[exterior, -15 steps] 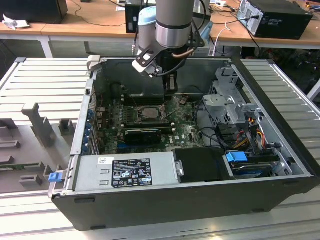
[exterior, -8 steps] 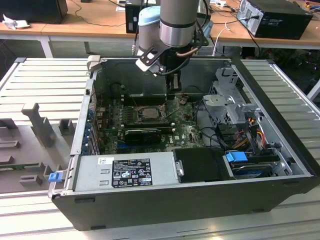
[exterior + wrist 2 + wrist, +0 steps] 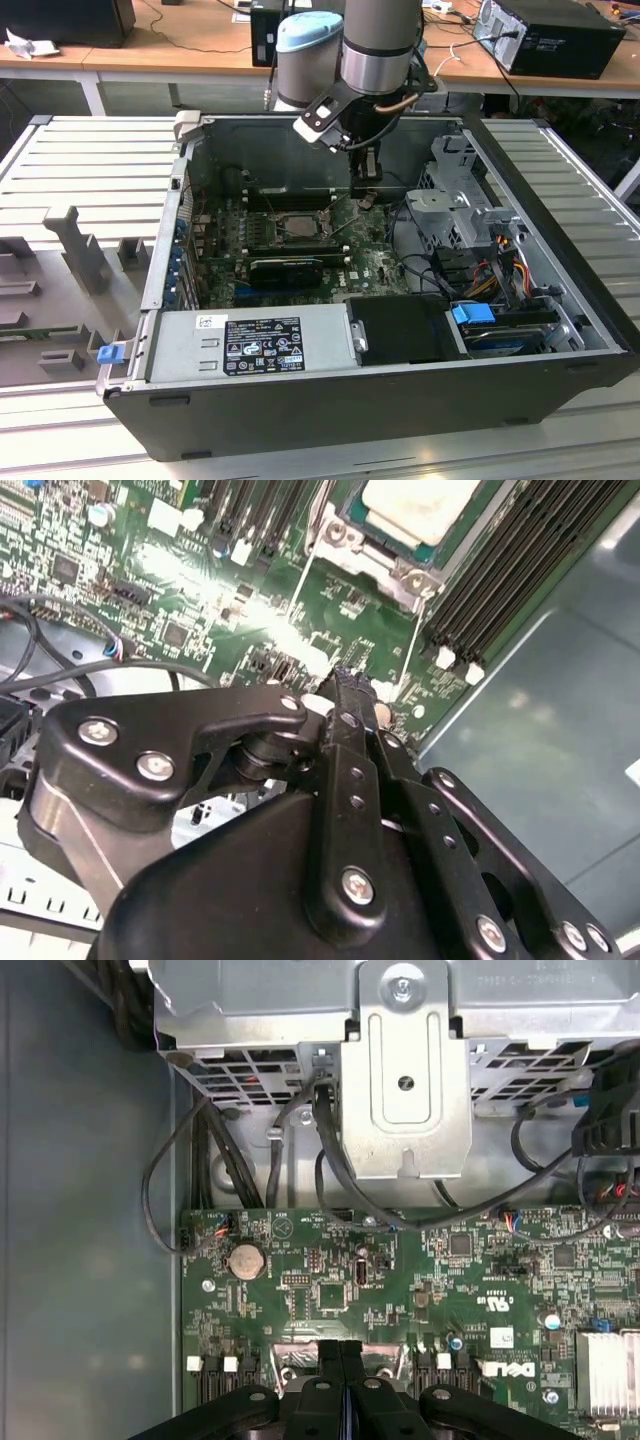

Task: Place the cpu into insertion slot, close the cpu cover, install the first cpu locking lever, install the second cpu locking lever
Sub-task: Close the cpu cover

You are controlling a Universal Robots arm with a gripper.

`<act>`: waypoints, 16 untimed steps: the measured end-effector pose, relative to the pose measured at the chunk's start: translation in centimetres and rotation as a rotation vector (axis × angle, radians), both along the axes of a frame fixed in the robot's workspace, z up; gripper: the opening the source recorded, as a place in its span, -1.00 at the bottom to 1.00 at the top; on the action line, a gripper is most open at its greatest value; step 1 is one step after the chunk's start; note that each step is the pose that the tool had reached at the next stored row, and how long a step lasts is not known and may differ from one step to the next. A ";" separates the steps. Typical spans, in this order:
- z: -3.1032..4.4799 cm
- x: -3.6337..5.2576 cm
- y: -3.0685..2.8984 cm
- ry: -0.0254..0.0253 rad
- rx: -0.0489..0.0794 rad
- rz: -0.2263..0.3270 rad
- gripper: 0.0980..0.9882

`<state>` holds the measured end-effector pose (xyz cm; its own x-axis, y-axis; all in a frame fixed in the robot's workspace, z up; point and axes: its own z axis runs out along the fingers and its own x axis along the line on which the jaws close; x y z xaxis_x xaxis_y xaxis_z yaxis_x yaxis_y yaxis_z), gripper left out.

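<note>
The cpu (image 3: pixel 415 505), with a pale silver top, lies in the insertion slot (image 3: pixel 298 222) on the green motherboard (image 3: pixel 330 1260). The silver cpu cover (image 3: pixel 345 538) frames it; I cannot tell whether it is latched. In the exterior view a thin lever (image 3: pixel 342 227) slants up beside the slot. My gripper (image 3: pixel 367 195) hangs inside the case, just to the exterior view's right of the slot and above the board. Its black fingers (image 3: pixel 330 1360) are pressed together with nothing between them. The fingertip (image 3: pixel 345 680) is a short way from the cover's corner.
Long black memory slots (image 3: pixel 500 580) flank the socket. A black graphics card (image 3: pixel 285 268) lies nearer the power supply (image 3: pixel 255 340). A metal drive cage (image 3: pixel 405 1080) with black cables (image 3: pixel 170 1190) stands beyond the board. A finned heat sink (image 3: pixel 610 1370) sits at the board's edge.
</note>
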<state>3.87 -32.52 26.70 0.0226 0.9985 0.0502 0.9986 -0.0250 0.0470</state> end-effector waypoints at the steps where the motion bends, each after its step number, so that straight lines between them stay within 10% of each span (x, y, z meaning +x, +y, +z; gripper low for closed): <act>1: 0.00 0.15 0.00 0.0000 0.000 0.000 -0.98; 16: -0.71 1.70 0.00 0.0002 0.000 0.000 -0.98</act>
